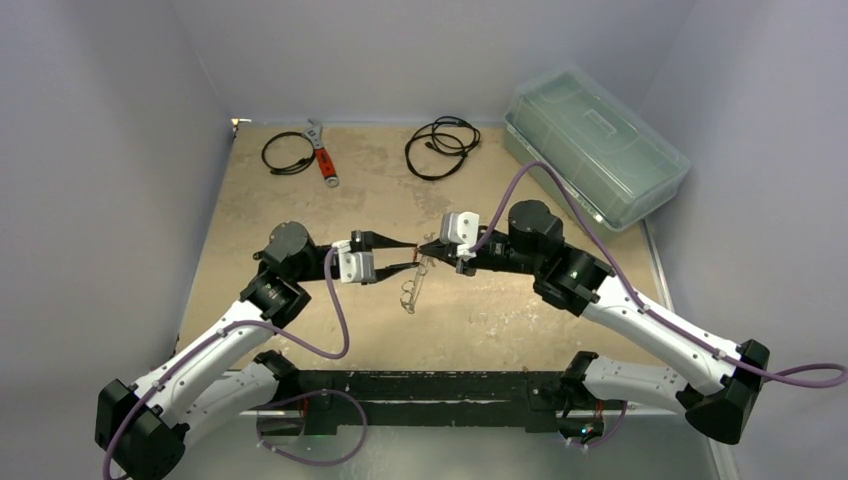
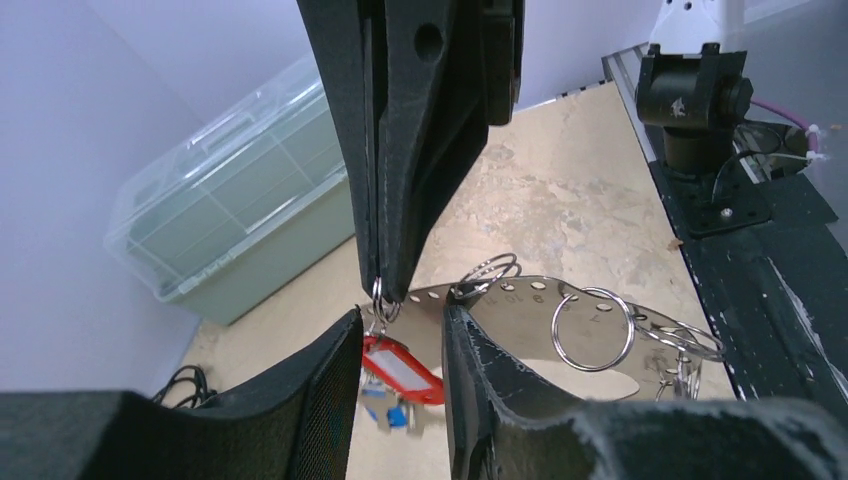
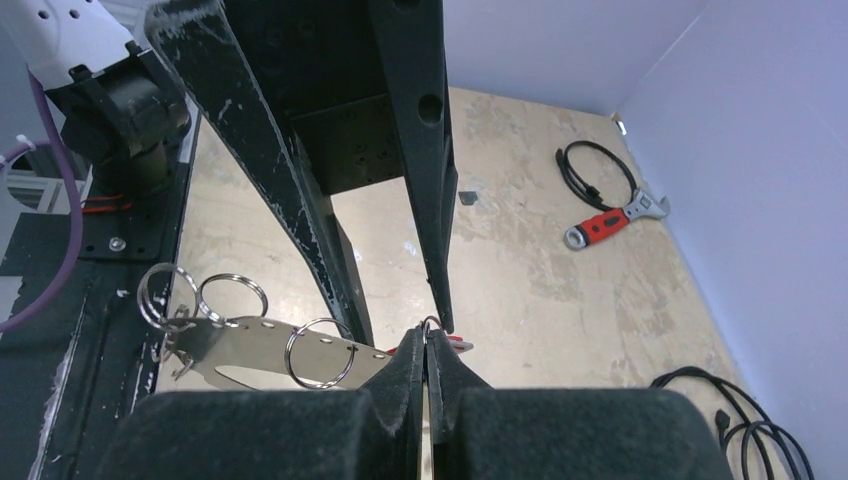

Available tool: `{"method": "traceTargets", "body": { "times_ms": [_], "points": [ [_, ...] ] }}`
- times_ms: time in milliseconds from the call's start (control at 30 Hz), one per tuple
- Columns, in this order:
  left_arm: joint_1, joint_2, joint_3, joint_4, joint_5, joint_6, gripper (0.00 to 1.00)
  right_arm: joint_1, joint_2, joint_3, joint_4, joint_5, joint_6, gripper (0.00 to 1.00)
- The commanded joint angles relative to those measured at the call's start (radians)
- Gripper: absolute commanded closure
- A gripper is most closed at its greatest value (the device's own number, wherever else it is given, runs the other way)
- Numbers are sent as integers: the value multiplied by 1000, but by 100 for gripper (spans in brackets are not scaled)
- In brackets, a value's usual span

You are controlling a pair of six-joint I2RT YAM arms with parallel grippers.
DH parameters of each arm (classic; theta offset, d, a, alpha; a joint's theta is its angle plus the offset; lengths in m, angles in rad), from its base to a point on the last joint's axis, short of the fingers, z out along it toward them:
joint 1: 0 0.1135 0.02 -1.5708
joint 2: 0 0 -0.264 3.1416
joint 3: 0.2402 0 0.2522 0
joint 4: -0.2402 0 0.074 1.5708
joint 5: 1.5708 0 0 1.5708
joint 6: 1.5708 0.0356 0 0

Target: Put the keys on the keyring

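In the top view both grippers meet above the table's middle. My right gripper (image 3: 428, 340) is shut on a small split ring (image 2: 383, 302). Below that ring hang the keys: a red plastic tag (image 2: 400, 368) and a blue-headed key (image 2: 392, 415). The keyring (image 2: 560, 312) is a flat metal strip with holes that carries several larger split rings. It hangs beside the pinched ring, partly hidden behind my left finger. I cannot tell how it is joined on. My left gripper (image 2: 402, 320) is open, its fingers either side of the red tag without clamping it.
At the back lie a red-handled wrench (image 1: 324, 160) and two black coiled cables (image 1: 288, 153) (image 1: 441, 145). A clear plastic box (image 1: 595, 145) stands at the back right. The black mounting bar (image 1: 420, 385) runs along the near edge.
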Motion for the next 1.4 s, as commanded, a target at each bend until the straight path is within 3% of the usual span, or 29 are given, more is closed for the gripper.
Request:
{"method": "traceTargets", "body": {
  "times_ms": [0,867,1200,1367],
  "points": [
    [-3,-1,-11,129,47,-80,67,4,-13,6,78,8,10,100],
    [-3,10,-1,59,-19,-39,73,4,-69,-27,166,-50,30,100],
    [-2,-30,-19,114,-42,-67,57,4,-42,-12,138,-50,18,100],
    [-2,-31,-27,141,-20,-84,59,4,-41,-11,138,-52,18,100]
  ]
}}
